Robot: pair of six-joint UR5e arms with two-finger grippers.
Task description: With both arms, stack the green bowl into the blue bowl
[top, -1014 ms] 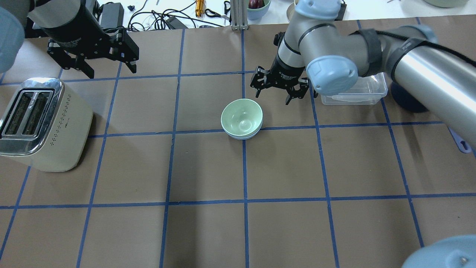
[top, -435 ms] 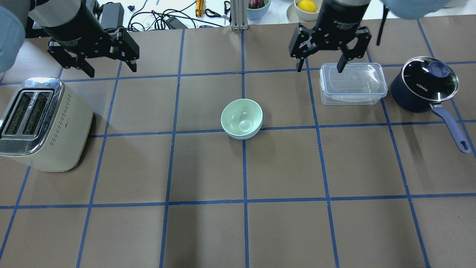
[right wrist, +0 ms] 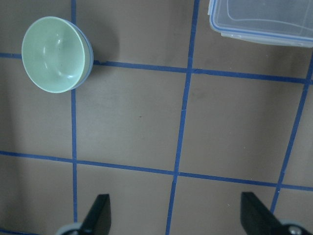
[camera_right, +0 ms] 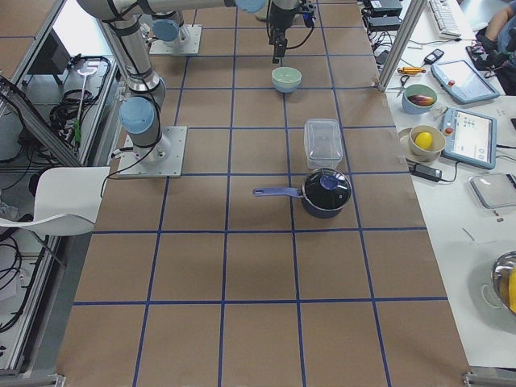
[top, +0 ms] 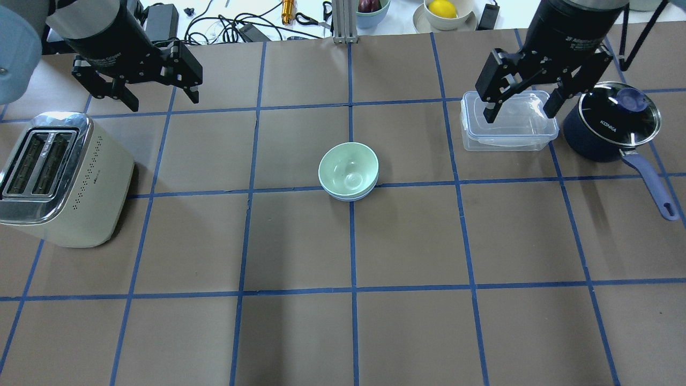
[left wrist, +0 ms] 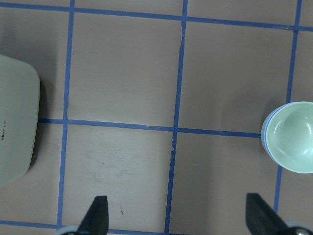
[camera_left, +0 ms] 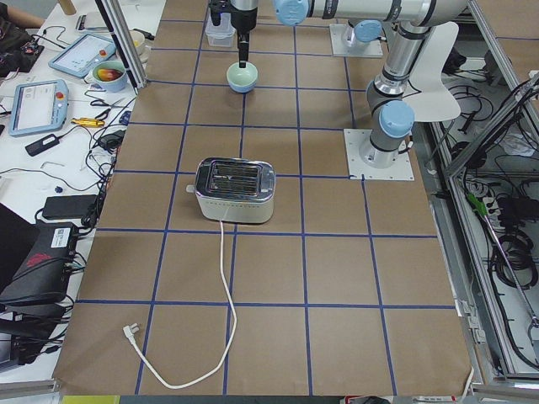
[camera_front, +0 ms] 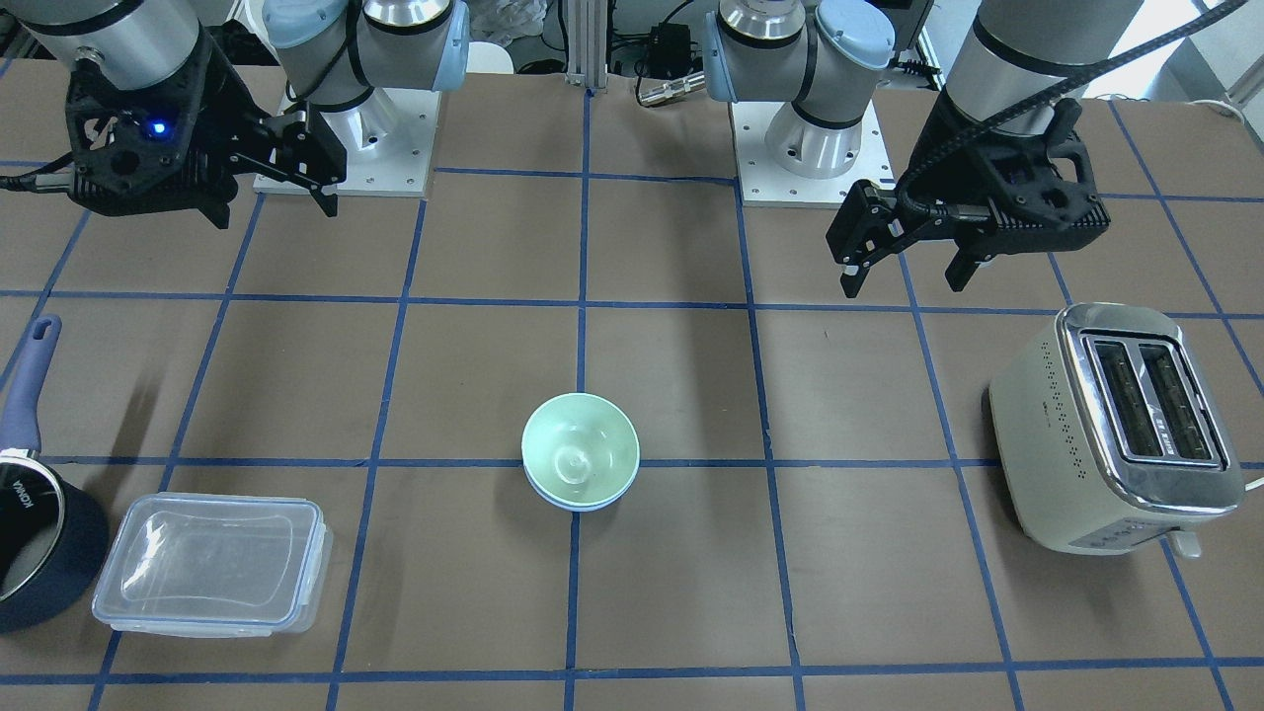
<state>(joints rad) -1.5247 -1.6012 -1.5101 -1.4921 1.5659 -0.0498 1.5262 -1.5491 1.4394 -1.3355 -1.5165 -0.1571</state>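
The green bowl [top: 348, 169] sits nested inside the blue bowl [top: 349, 198] at the table's middle; only a thin blue rim shows under it. The stack also shows in the front view, with the green bowl [camera_front: 580, 452] in the blue bowl [camera_front: 579, 505]. My left gripper [top: 161, 99] is open and empty, raised at the back left, far from the bowls. My right gripper [top: 519, 115] is open and empty, raised over the clear container at the back right. The left wrist view shows the green bowl [left wrist: 293, 137] at its right edge. The right wrist view shows it [right wrist: 54, 54] at the top left.
A cream toaster [top: 59, 177] stands at the left. A clear lidded container [top: 509, 128] and a dark navy saucepan [top: 611, 123] with a glass lid stand at the back right. Cables and fruit bowls lie beyond the table's far edge.
My right arm has pulled up and away from beside the stacked bowls to the back right, over the clear container. The bowls and my left arm have not moved.
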